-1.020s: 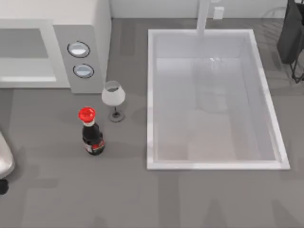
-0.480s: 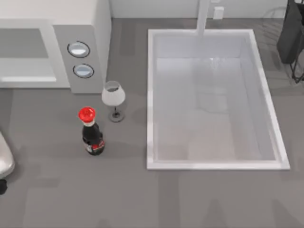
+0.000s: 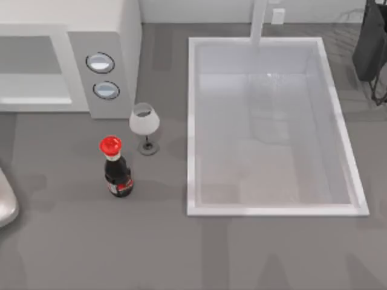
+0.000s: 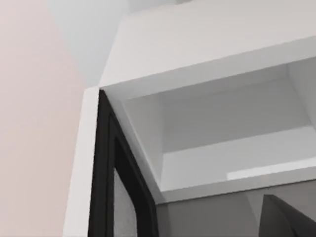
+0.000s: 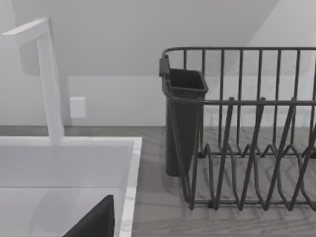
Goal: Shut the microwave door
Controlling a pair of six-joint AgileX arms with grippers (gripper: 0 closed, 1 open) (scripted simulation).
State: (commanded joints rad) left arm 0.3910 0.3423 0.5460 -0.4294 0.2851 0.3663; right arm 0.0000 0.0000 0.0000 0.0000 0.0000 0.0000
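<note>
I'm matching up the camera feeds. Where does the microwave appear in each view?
Top view: microwave in the upper left corner, left of the sink.
Left wrist view: its open cavity close up, the microwave door swung out beside it.
Right wrist view: looks at the sink and dish rack instead.
Shared landmark: the sink's white rim, top and right wrist views.

White microwave (image 3: 66, 18) (red-capped bottle (image 3: 117, 169))

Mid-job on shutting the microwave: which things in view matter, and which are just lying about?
Belongs to the job:
- microwave, its cavity open
- microwave door, swung open
- left arm, at the table's left edge

Just lying about:
- wine glass
- red-capped bottle
- sink
- faucet
- dish rack
</note>
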